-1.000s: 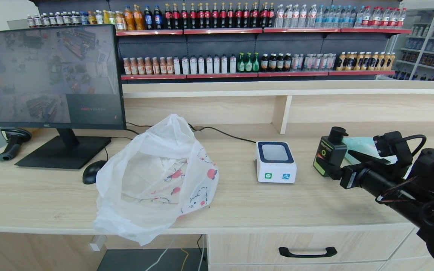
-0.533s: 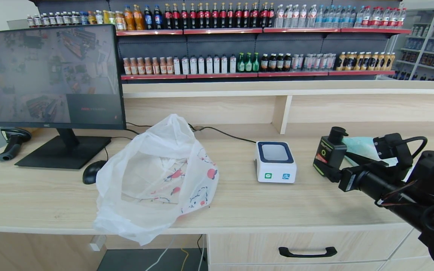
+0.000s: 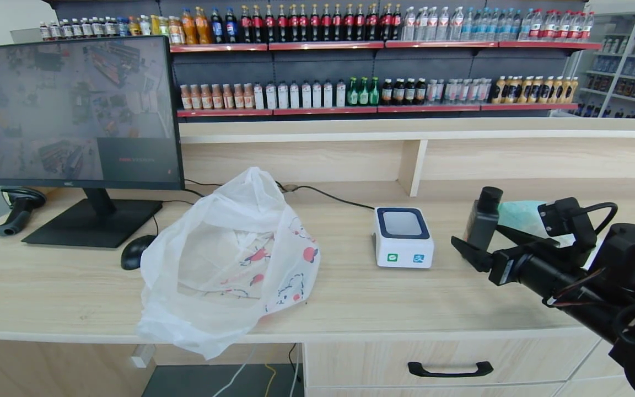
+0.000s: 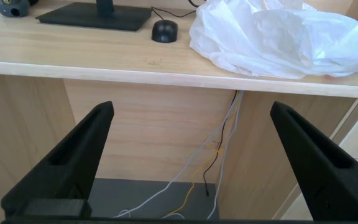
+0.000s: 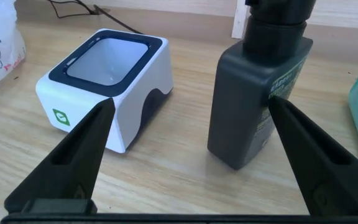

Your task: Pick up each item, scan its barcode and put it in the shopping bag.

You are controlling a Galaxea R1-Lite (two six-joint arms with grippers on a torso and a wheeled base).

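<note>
A black pump bottle [image 3: 483,218] stands upright on the wooden counter [image 3: 350,292], right of the white barcode scanner [image 3: 403,237]. My right gripper [image 3: 477,238] is open at counter height, one finger on each side of the bottle, not closed on it. In the right wrist view the bottle [image 5: 260,93] is just ahead of the right gripper [image 5: 191,104], nearer one finger, with the scanner [image 5: 104,87] beside it. The white shopping bag [image 3: 229,259] lies open left of the scanner. My left gripper [image 4: 191,109] is open at about counter height, in front of the counter.
A teal packet [image 3: 521,215] lies behind the bottle. A monitor [image 3: 69,110], a handheld scanner [image 3: 17,209] and a mouse [image 3: 135,251] are at the left. A raised ledge [image 3: 422,132] runs along the counter's back. Cables [image 4: 219,155] hang under the counter.
The bottle has turned so its green label no longer faces the head camera. The right gripper has shifted slightly left around it. The bag and scanner are unchanged.
</note>
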